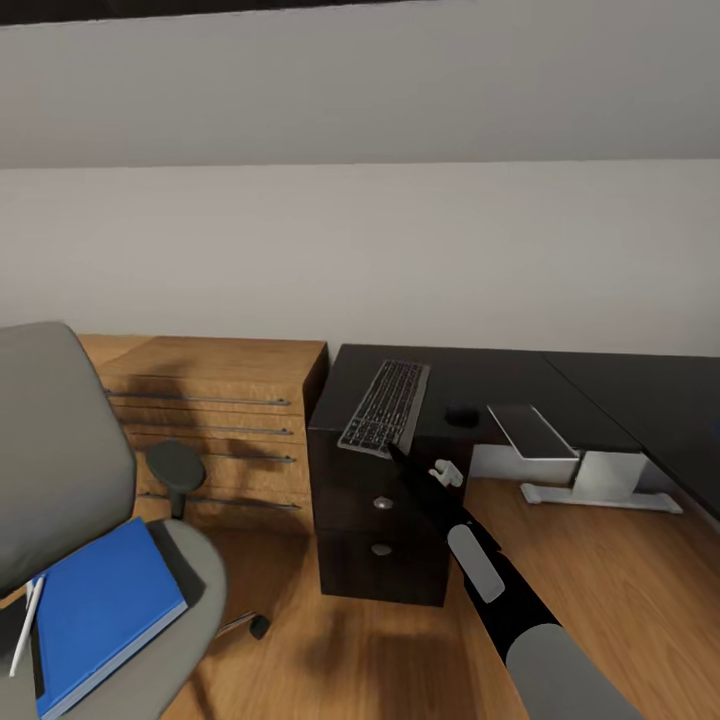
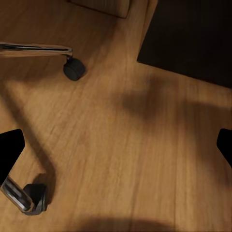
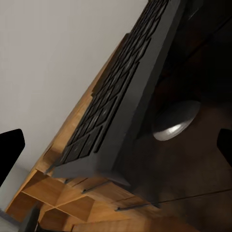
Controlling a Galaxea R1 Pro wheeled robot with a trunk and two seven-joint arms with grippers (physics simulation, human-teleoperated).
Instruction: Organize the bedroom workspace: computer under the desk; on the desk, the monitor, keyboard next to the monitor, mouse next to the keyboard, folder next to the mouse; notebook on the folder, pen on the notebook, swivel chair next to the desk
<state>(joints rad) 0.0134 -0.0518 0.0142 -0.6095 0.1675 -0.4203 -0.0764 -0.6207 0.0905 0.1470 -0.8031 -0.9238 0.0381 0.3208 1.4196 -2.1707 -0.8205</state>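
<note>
Where the black-topped desk ends above its dark drawer unit, the flat black keyboard lies with its near edge jutting past the rim. The right gripper, fingers spread wide, sits just below that overhanging edge. The left gripper, also spread, faces wood-grain floor. The bright-blue folder rests on the grey padded swivel chair, a thin pale pen beside it.

You face a plain pale wall; a light-wood dresser with long metal handles stands against it on a shadow-streaked wooden floor
</note>
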